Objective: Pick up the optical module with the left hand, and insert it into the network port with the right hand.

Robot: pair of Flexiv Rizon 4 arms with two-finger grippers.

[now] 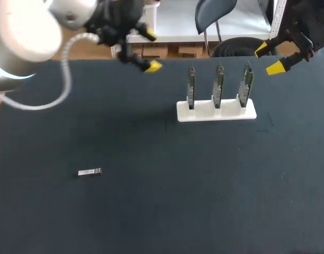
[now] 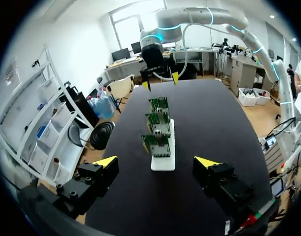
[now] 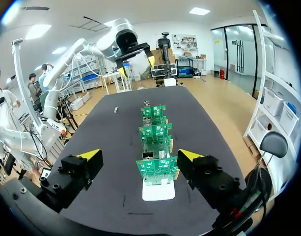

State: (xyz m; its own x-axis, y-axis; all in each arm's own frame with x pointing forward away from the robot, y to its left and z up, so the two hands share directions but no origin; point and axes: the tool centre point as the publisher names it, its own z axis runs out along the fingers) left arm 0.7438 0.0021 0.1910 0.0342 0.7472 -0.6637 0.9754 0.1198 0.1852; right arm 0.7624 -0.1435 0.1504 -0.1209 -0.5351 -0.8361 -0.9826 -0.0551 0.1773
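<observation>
The optical module, a small silver bar, lies flat on the dark table at the front left; it also shows far ahead in the right wrist view. Three green circuit boards stand upright in a white holder at the back right. My left gripper hangs open above the table's far edge, left of the boards and far from the module. At the far right corner my right gripper is open too, just right of the boards. Each wrist view looks down the row of boards between open fingers.
The dark table mat stretches wide around the module, with nothing else lying on it. The white holder is the only raised thing. A white cable loops from my left arm over the back left corner.
</observation>
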